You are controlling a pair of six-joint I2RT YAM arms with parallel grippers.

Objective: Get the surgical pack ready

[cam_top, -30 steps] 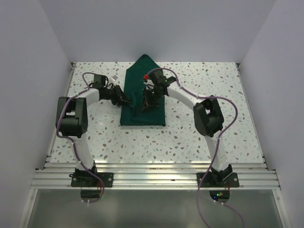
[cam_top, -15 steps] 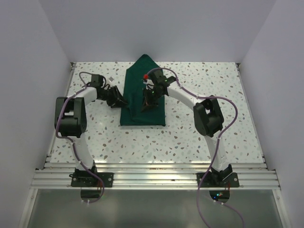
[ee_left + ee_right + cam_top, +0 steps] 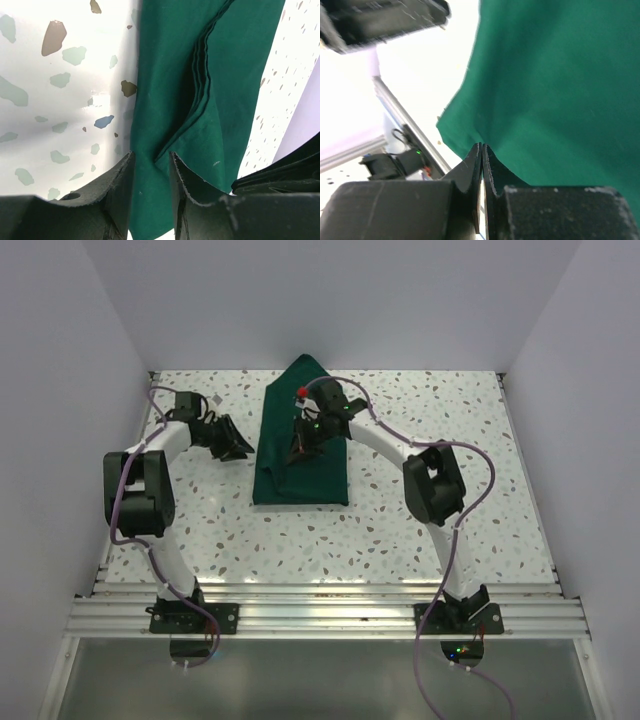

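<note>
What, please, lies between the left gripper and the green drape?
Only a narrow strip of bare speckled tabletop lies between the left gripper and the green drape, as the top external view shows.

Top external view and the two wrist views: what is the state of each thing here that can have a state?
Dark green cloth drape: folded in layers, lying on the speckled white table.
Left gripper: open, holding nothing, apart from the drape, beside its left edge.
Right gripper: shut, over the drape; whether it pinches cloth is unclear.
</note>
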